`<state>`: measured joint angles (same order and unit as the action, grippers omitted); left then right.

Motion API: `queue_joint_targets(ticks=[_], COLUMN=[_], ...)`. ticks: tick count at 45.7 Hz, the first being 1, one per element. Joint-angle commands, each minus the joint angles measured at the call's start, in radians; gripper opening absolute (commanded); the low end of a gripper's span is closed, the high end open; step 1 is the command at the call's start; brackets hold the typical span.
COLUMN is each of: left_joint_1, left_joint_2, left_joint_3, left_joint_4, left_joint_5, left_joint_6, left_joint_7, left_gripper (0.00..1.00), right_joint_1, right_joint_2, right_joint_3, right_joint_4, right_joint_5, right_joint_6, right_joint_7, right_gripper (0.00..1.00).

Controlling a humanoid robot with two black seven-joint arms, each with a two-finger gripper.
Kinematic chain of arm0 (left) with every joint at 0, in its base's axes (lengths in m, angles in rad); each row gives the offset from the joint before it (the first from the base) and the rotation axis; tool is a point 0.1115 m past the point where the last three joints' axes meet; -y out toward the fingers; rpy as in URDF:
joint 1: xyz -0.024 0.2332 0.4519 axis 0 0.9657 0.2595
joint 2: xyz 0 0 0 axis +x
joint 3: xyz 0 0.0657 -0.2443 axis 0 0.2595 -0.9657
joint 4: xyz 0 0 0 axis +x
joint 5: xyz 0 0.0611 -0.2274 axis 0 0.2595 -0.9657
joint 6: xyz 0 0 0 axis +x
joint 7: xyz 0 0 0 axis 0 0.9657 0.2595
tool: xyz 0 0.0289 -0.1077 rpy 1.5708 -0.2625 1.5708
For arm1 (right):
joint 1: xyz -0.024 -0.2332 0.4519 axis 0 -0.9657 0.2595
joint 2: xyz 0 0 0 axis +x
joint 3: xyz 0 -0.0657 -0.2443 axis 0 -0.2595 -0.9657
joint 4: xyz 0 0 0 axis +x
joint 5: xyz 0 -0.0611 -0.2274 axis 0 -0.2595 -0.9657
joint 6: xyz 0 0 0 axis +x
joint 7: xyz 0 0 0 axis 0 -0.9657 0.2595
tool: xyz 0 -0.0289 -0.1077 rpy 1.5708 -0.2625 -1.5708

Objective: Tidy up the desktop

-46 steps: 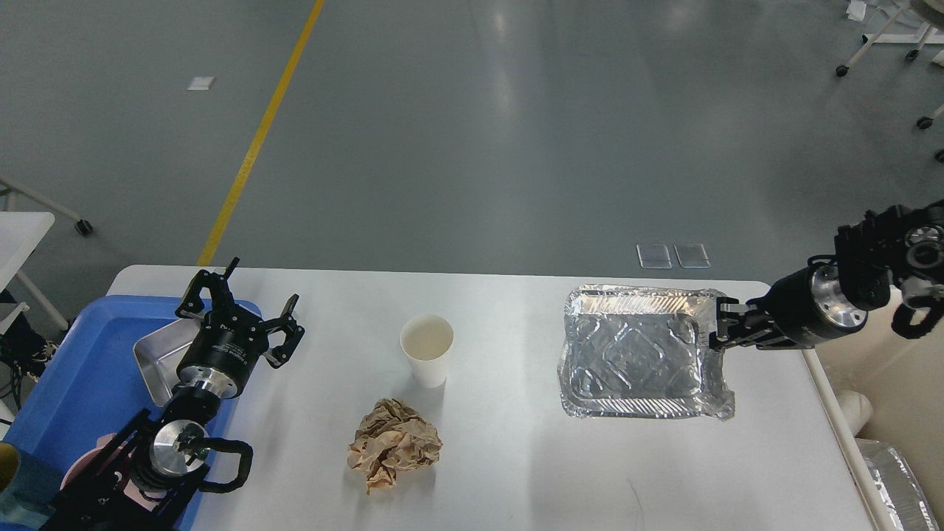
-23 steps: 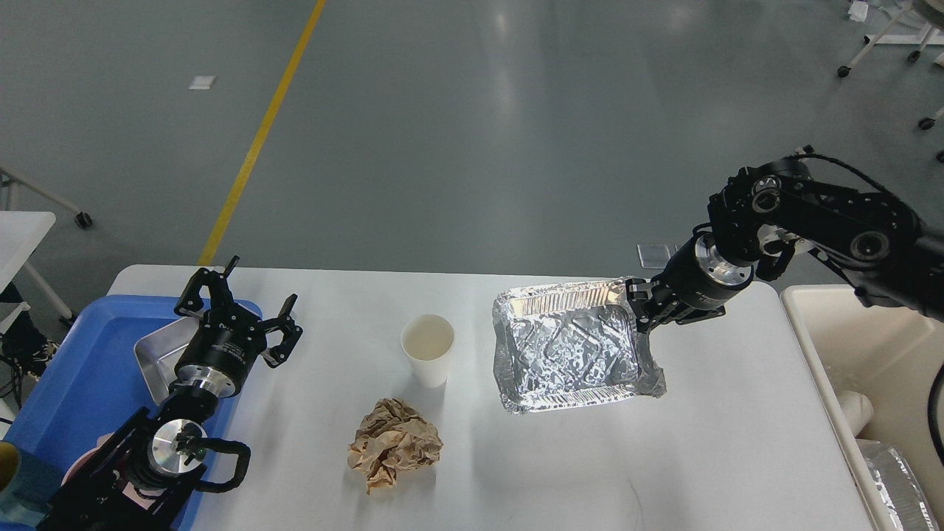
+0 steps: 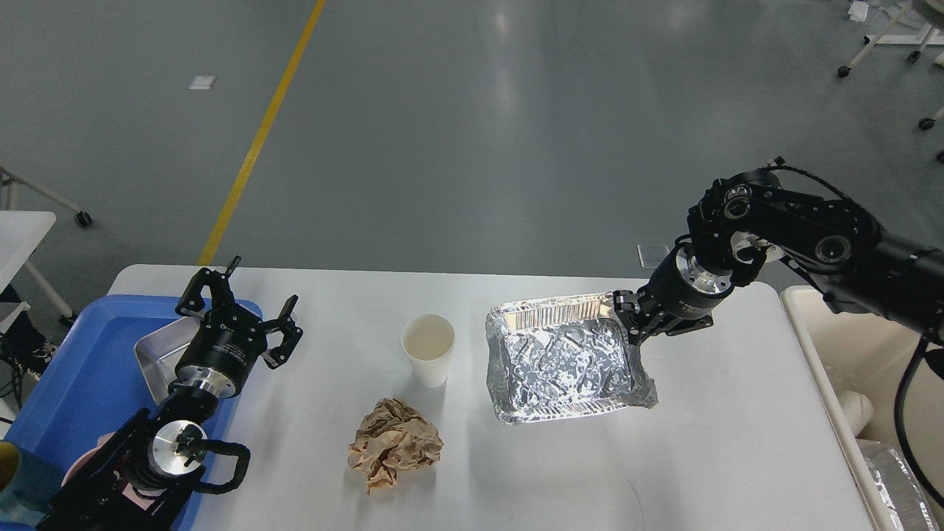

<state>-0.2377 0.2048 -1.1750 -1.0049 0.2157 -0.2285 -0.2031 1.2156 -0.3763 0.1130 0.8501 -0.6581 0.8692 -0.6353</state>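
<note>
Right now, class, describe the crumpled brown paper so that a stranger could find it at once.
Start at the big white desktop and go to its near edge, left of centre. In front of the upright white paper cup lies the crumpled brown paper. It is the only brown, wrinkled thing there.

We see the desktop [image 3: 737, 442]: a large white rectangular top with rounded far corners and a smooth matte surface. It lies flat, filling the lower part of our view, its near edge cut off, with a faint dark scratch near the front.
</note>
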Motion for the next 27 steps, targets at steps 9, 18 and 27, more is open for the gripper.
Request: queue_joint_targets(ticks=[9,18,27], left_joint_1=[0.0,0.001,0.003], left_joint_2=[-0.002,0.001,0.001], left_joint_3=[0.0,0.001,0.001], left_joint_4=[0.0,0.0,0.0], left_joint_5=[0.001,0.001,0.002], left_joint_6=[0.0,-0.002,-0.003], left_joint_7=[0.001,0.001,0.001], left_gripper=[0.97,0.97,0.97], right_joint_1=[-0.022,-0.064,-0.082], right_joint_2=[-0.038,-0.067,-0.078], right_joint_3=[-0.001,-0.001,-0.001], right_joint_4=[-0.002,-0.003,-0.006], right_joint_5=[0.11,0.178,0.222], right_joint_6=[-0.022,-0.055,-0.07], right_joint_7=[-0.04,-0.047,-0.047], right_gripper=[0.0,0.0,0.0])
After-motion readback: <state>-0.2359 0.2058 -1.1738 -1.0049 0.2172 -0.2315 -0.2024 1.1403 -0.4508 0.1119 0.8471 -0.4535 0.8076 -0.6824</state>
